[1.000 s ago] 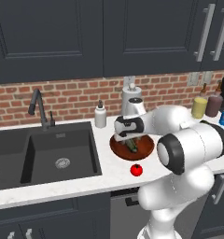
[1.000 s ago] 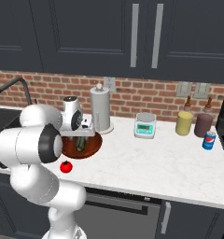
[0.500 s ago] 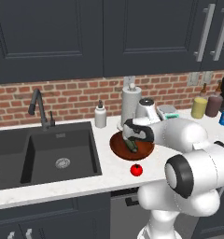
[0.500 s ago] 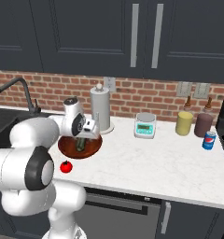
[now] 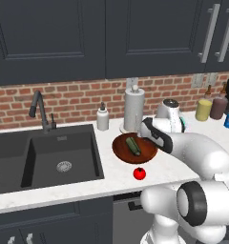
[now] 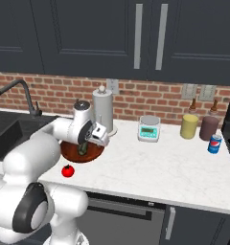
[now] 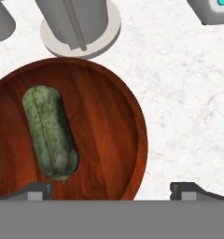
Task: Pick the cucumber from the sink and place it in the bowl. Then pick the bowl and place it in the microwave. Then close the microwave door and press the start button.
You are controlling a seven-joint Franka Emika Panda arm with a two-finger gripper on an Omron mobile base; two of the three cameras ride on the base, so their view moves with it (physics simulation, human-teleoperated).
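Hovering gripper (image 7: 111, 189) spread wide over bowl (image 7: 118, 140); cucumber (image 7: 49, 131) inside; no legible labels.

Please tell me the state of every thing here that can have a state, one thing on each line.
cucumber: lying flat inside the bowl, not held.
bowl: upright on the counter, holding the cucumber.
gripper: jaws wide open, empty, above the bowl's rim.
sink: both basins without any object, no water running.
tomato: resting on the counter, apart from the bowl.
upper cabinet doors: closed.

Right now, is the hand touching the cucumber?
Apart. Hand view: both fingertips stand wide, with the cucumber lying free in the bowl.
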